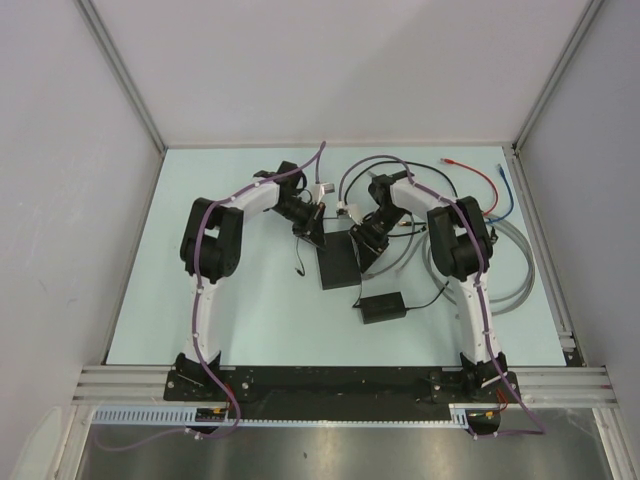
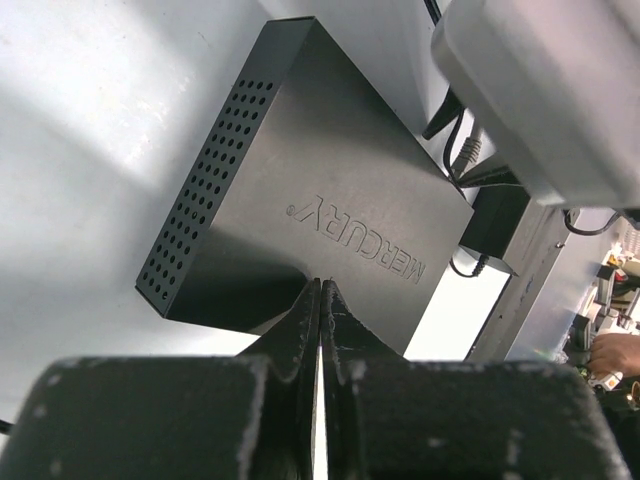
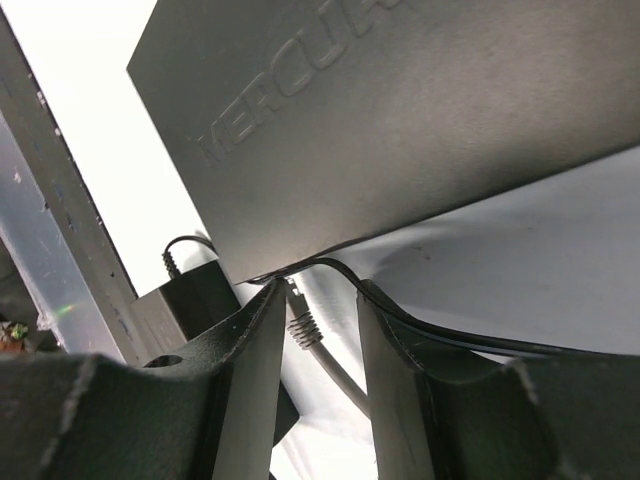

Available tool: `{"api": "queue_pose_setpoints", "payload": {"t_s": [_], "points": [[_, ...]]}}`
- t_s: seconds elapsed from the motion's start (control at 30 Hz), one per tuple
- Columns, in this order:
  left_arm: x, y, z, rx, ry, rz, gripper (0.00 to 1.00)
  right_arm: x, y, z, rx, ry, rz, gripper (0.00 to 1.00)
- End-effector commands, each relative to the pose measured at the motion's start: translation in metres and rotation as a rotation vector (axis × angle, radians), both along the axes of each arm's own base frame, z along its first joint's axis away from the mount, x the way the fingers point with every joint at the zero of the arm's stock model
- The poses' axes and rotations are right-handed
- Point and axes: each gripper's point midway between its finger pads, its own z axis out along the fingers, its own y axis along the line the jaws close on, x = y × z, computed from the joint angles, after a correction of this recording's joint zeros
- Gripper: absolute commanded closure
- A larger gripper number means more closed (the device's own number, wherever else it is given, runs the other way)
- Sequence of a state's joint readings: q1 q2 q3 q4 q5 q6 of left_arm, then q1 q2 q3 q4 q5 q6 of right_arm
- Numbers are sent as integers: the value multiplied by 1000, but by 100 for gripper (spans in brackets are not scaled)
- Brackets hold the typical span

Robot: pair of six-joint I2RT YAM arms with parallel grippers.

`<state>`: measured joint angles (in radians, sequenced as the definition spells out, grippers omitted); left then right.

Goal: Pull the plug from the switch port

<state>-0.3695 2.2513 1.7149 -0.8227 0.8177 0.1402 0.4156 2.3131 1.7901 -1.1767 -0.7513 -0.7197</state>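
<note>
Here's the switch box (image 1: 338, 262), a flat matte-black slab lying in the middle of the pale counter (image 1: 240, 320), and up close from the left wrist you can read MERCURY pressed into its top face, with rows of small round vent holes down one narrow side. The left fingers (image 2: 300, 320) are pressed together, barely a sliver of light between them, tips resting right at the near corner of the box with nothing held. Over on the right wrist view, the right fingers (image 3: 250, 350) are spread apart and sit just at the box's lower edge, and there's the plug (image 3: 298, 318), its ribbed boot standing in the gap between them, with daylight on both sides, so not pinched. Its grey cable (image 3: 335, 375) trails down and away between the fingers. A thin black wire (image 3: 450, 335) curves out from under the same edge and runs across the top of the right-hand finger. The port itself is tucked under the box's rim and can't be made out. A smaller, thicker power brick (image 1: 383, 305) lies nearby on the counter, apart from the box.
</note>
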Motion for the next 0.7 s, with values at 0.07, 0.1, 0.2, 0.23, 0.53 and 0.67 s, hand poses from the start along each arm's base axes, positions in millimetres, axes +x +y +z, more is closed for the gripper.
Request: {"api": "queue_pose_setpoints", "payload": {"t_s": [0.07, 0.1, 0.2, 0.23, 0.53, 0.67], "points": [[4, 1, -17, 62, -40, -9, 98, -9, -9, -31, -37, 14, 104, 60], [4, 1, -17, 61, -39, -9, 98, -10, -9, -29, -34, 23, 109, 60], [4, 0, -17, 63, -39, -10, 98, -13, -9, -30, -32, 34, 123, 60], [4, 1, -17, 65, -41, -11, 99, -14, -9, -30, -33, 37, 126, 61], [1, -1, -18, 68, -40, -14, 99, -19, -8, -33, -47, 51, 134, 67], [0, -1, -19, 71, -40, -18, 99, -20, -8, -34, -52, 52, 128, 72]]}}
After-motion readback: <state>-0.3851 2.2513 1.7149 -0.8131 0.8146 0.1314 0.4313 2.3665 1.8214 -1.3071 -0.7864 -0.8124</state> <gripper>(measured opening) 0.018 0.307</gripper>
